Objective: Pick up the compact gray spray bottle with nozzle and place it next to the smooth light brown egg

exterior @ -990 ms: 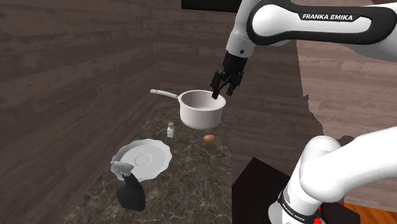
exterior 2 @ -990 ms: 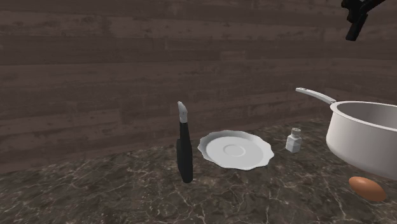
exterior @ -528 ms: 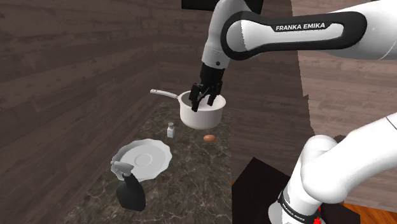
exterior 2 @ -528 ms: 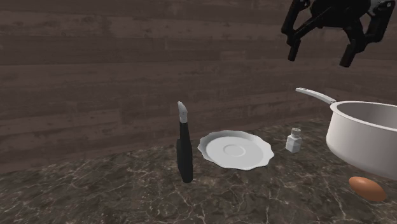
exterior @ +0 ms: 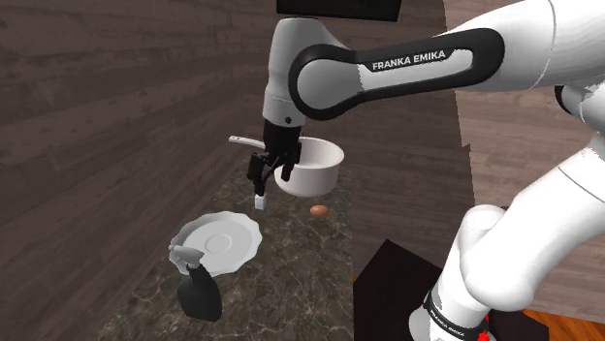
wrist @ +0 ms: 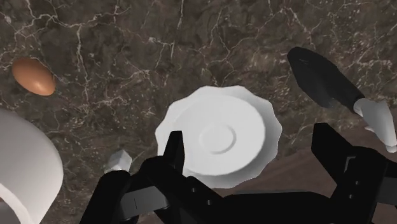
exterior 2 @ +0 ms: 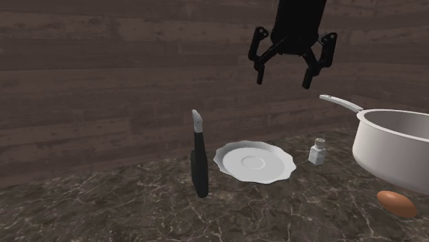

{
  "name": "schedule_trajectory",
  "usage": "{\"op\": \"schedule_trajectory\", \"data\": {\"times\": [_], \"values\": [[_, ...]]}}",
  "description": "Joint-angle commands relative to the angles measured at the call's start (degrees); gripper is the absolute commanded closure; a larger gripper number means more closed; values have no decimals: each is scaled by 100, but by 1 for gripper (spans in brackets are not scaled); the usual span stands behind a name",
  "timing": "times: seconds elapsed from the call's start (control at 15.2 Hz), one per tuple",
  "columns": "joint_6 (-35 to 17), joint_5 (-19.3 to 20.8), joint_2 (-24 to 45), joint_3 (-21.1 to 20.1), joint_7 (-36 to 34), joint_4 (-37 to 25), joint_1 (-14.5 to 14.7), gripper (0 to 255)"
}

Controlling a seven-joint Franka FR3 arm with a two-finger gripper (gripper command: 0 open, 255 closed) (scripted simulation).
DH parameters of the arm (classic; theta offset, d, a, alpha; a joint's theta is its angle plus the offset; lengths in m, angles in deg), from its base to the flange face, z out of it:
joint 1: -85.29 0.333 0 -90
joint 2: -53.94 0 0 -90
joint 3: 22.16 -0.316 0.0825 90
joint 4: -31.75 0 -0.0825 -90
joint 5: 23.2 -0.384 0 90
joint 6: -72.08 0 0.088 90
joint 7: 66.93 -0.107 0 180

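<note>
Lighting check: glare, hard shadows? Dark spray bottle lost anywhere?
Shoulder view: dim, flat; spray bottle blends into the dark veined counter. Second exterior view: open gripper reads as a silhouette on the wall. Wrist view: plate bright, no glare; no hard shadows seen.

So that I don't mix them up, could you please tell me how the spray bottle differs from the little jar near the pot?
The spray bottle is black with a pale grey head; the jar is whitish throughout. The spray bottle is tall and slim, the jar short and squat. In the second exterior view the spray bottle stands left of the plate, the jar right of it. Both stand upright on the counter.
</note>
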Motion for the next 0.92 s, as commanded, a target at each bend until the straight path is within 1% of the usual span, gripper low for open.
{"op": "schedule_trajectory", "data": {"times": [0.0, 0.4, 0.86], "values": [[-116, 34, 327, -175, -97, -183, 84, 0], [-401, 281, 1319, -652, -417, -773, 330, 0], [-559, 818, 2576, -1085, -863, -1656, 720, 0]]}}
